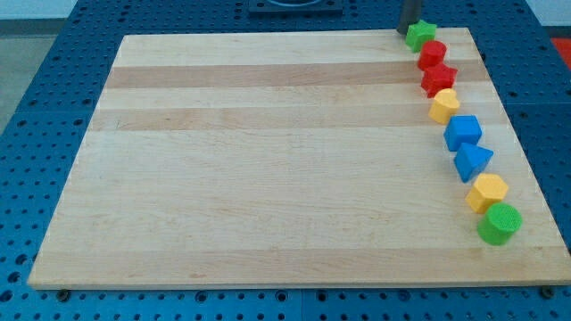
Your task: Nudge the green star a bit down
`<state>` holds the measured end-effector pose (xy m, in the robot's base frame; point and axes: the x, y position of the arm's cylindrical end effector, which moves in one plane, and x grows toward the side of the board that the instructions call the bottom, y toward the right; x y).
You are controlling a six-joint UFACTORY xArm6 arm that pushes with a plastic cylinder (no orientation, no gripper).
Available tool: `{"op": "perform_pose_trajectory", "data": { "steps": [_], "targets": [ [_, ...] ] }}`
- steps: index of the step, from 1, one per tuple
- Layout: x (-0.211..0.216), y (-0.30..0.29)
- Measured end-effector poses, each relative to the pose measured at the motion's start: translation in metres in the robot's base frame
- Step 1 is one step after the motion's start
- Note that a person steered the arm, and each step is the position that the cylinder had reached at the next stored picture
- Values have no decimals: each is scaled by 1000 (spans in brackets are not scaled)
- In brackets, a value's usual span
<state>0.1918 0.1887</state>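
Observation:
The green star (421,35) lies at the top right of the wooden board (268,160), near its top edge. My tip (404,32) is a dark rod coming down from the view's top; its end stands just left of the green star, touching or almost touching it. Right below the star a red block (432,53) touches it, starting a chain of blocks that runs down the board's right side.
Below the red block come a red star (438,79), a yellow block (443,106), a blue cube (463,132), a blue triangle (472,161), a yellow hexagon (486,192) and a green cylinder (499,223). A blue perforated table (53,134) surrounds the board.

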Motion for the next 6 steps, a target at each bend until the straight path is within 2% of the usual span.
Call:
{"op": "perform_pose_trajectory", "data": {
  "steps": [6],
  "targets": [
    [-1, 12]
  ]
}}
